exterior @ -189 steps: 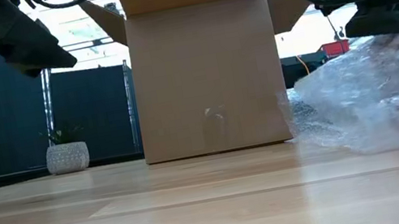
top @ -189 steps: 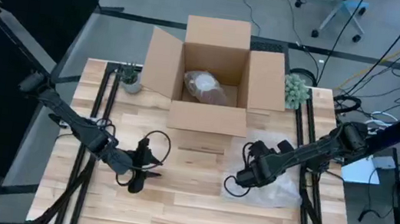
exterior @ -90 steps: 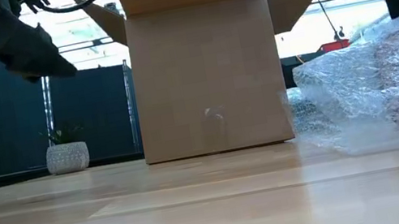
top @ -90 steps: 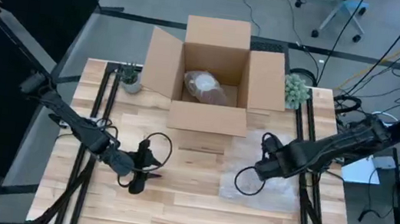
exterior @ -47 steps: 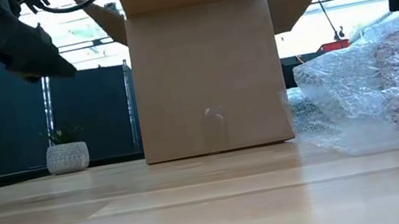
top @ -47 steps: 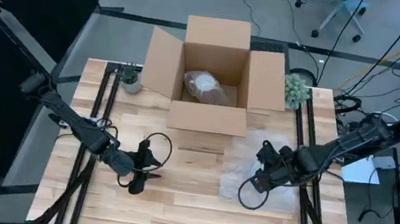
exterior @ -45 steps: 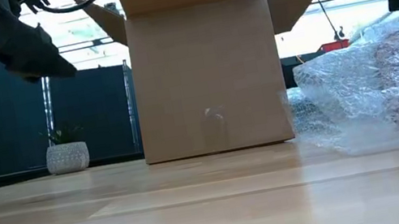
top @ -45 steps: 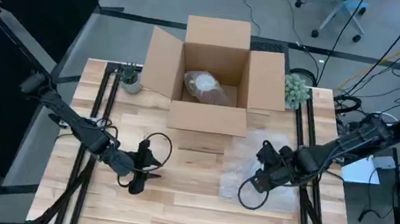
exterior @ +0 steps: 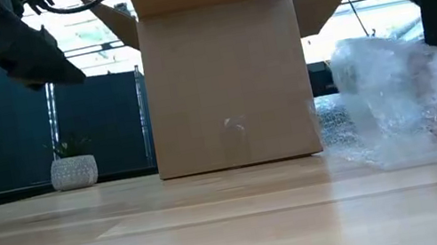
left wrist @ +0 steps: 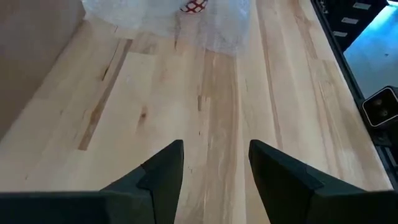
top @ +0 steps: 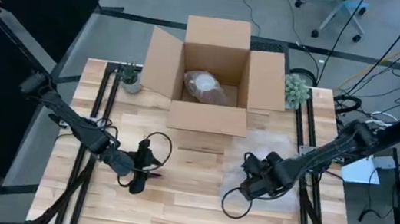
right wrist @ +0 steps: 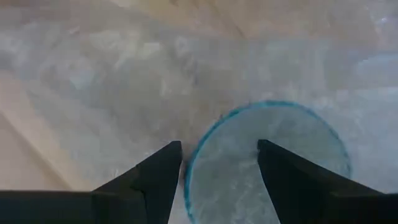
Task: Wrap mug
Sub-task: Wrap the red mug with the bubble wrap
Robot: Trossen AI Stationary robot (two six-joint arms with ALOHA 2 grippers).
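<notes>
On the pale wooden counter [top: 180,202], my right claw [right wrist: 217,163] hangs open over the crinkly clear bubble wrap [exterior: 412,93]; it is soft and slippery, so I'd pinch its edge. My left claw [left wrist: 214,165] waits open, far left.

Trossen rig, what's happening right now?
The right gripper is down over the bubble wrap on the table's right side, fingers open, straddling the blue-rimmed mug that sits under the wrap. The left gripper hovers open above bare table on the left, waiting. An open cardboard box at the back holds an already wrapped bundle.
</notes>
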